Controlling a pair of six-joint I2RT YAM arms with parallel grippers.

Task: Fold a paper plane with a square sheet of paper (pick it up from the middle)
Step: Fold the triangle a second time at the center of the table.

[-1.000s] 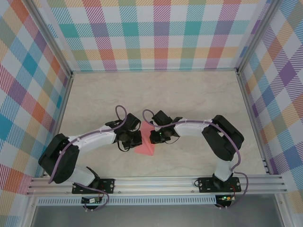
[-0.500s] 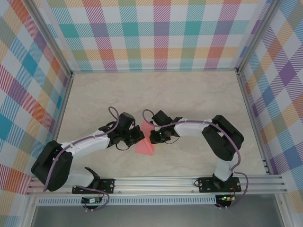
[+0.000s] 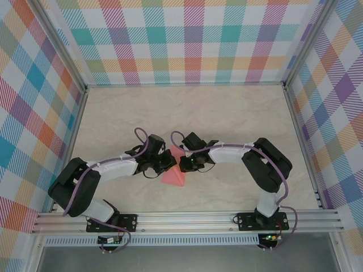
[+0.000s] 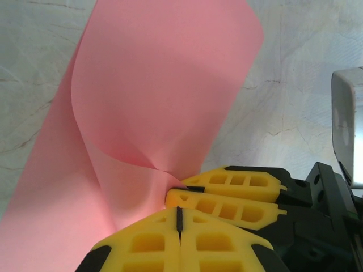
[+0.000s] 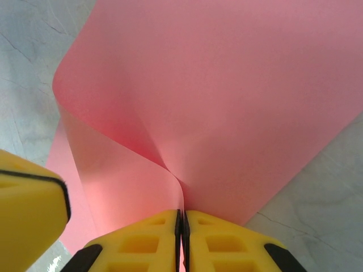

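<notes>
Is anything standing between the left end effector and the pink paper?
Nothing visible does. The left end effector, shut, sits right at the paper, beside the right end effector, which pinches the paper between its fingers.

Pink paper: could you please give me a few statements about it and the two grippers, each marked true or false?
1. The right gripper is shut on the pink paper. True.
2. The left gripper stands wide open. False: its fingers are pressed together.
3. The paper lies flat on the table. False: it bends and curls up where it is pinched.
4. Both grippers are close together at the paper. True.
</notes>
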